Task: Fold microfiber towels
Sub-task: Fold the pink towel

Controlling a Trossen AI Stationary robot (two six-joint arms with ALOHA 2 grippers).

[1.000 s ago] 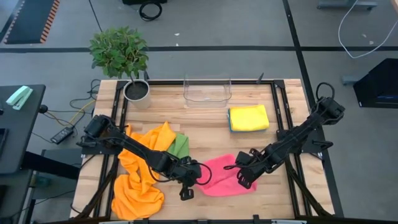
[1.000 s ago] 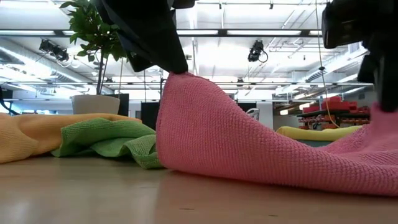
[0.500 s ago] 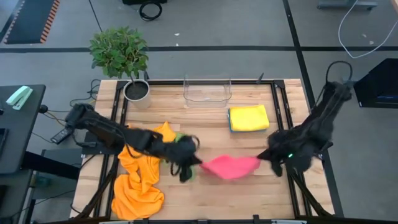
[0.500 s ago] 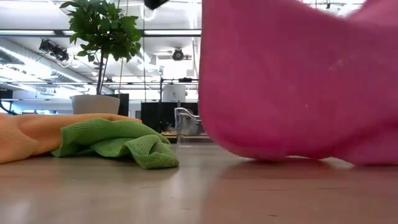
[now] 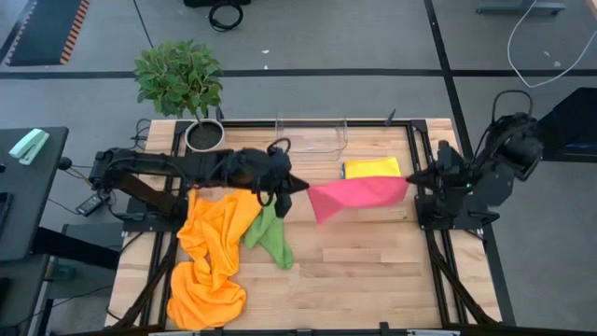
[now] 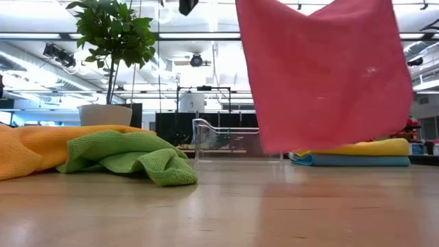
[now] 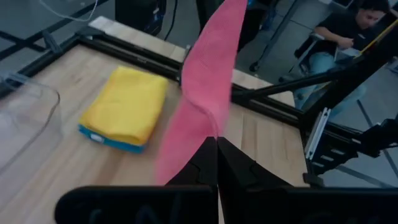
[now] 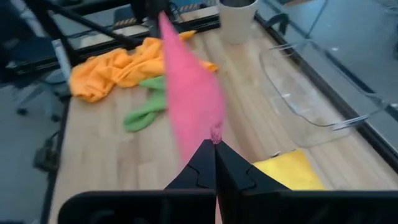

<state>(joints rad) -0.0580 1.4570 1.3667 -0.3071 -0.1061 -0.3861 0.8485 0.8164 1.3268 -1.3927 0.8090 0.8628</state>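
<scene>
A pink towel (image 5: 359, 194) hangs spread in the air between my two grippers, over the table's middle right. My left gripper (image 5: 300, 187) is shut on its left top corner and my right gripper (image 5: 411, 179) is shut on its right top corner. The low view shows the pink towel (image 6: 319, 75) as a flat sheet whose lower edge is clear of the table. Orange towels (image 5: 210, 257) lie crumpled at the left, with a green towel (image 5: 270, 233) beside them. A folded yellow towel (image 5: 371, 168) rests on a folded blue towel (image 6: 343, 160). My left gripper pinches one top corner of the pink towel (image 7: 215, 127) between its two fingertips, coming level from the table's left. The cloth runs away from the fingers and hangs below, clear of the table. My right gripper pinches the opposite top corner (image 8: 216, 132) between its fingertips, coming from the table's right and slanting slightly down. The top edge between the two holds sags only a little.
A clear plastic bin (image 5: 311, 138) stands at the far edge in the middle, and a potted plant (image 5: 203, 135) at the far left corner. Black frame rails (image 5: 424, 215) run along the table's sides. Bare wood lies below the hanging towel and toward the near edge.
Both grippers have risen and gone toward the far edge, drawing apart, the right one toward the table's right edge. The pink towel, which lay bunched on the table, has been lifted clear and spread out into a hanging sheet between them.
</scene>
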